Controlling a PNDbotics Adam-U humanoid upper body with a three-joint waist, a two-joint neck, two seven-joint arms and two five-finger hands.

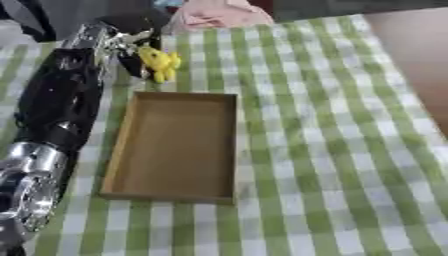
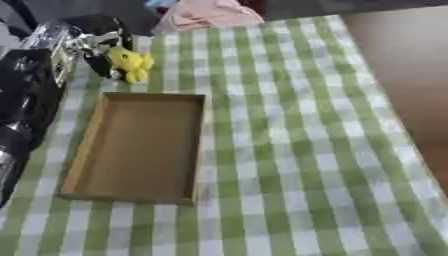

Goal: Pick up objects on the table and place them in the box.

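Left hand (image 1: 131, 52) holds the yellow toy (image 1: 160, 63) pinched (fingers curled round it) just beyond the box's (image 1: 122, 145) far short wall.

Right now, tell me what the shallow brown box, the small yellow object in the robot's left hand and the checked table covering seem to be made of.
Shallow brown rectangular box: probably cardboard; matte, uniformly tan, thin upright walls. Small yellow object, held by the left hand: possibly soft plastic, rubber or plush; rounded lumpy shape, no shine to settle it. Green-and-white checked table covering: likely woven cloth; matte, gingham pattern lying flat.
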